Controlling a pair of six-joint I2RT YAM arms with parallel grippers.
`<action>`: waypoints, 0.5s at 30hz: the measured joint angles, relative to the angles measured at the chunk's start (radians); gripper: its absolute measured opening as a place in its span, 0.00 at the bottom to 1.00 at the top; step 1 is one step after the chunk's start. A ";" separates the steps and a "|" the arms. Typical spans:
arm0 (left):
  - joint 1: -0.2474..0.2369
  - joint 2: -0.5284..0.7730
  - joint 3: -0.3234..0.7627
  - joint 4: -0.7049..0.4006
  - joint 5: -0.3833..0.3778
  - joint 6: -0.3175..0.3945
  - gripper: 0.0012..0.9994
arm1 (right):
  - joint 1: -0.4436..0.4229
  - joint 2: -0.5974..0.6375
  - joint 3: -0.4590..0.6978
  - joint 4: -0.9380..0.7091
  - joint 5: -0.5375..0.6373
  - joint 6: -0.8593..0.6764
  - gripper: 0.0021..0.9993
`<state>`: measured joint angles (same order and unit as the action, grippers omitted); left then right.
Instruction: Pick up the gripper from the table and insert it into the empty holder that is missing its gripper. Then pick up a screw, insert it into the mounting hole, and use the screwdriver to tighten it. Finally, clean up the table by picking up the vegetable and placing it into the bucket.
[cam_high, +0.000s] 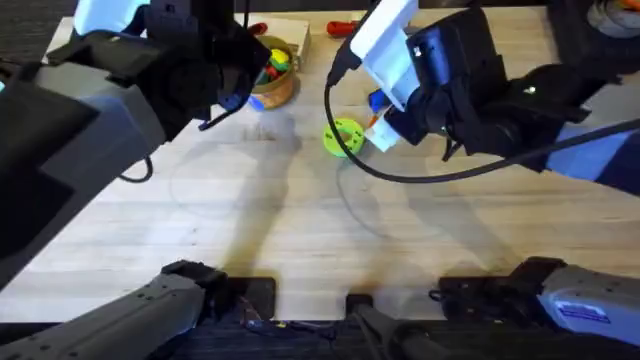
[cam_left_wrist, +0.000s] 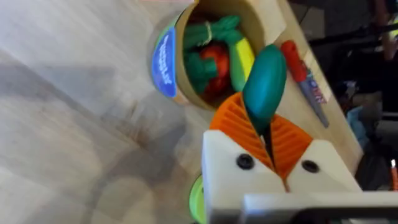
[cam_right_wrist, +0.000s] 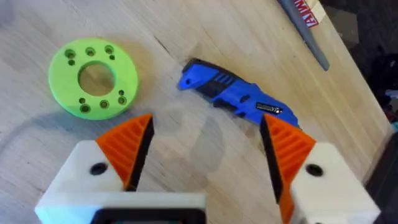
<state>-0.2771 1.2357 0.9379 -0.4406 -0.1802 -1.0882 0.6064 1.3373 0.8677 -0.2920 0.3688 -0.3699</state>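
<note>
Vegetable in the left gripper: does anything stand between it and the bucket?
Nothing visible does. The left gripper is shut on the vegetable, which hangs right beside the bucket; the bucket's open mouth holds toy pieces but no lid covers it.

Little lettering is legible. The round wooden bucket (cam_left_wrist: 186, 68) carries a blue oval label (cam_left_wrist: 165, 65) with white marks too blurred to read. The flat bright-blue and black utility knife bears a small silver plate (cam_right_wrist: 268, 109) whose print cannot be made out. A white tag (cam_right_wrist: 308, 9) at the table's far edge shows red letters, cut off and only partly readable.
</note>
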 joint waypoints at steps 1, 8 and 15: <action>0.000 0.009 0.000 0.036 -0.016 0.000 0.02 | 0.000 0.000 0.000 0.000 0.000 0.000 0.99; 0.001 0.137 0.000 0.250 -0.072 0.000 0.02 | 0.000 0.000 0.000 0.000 0.000 0.000 0.99; 0.039 0.183 0.000 0.266 -0.080 0.007 0.11 | 0.000 0.000 0.000 0.000 0.000 0.000 0.99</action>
<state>-0.2384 1.4185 0.9379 -0.1742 -0.2604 -1.0813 0.6064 1.3369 0.8677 -0.2920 0.3687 -0.3698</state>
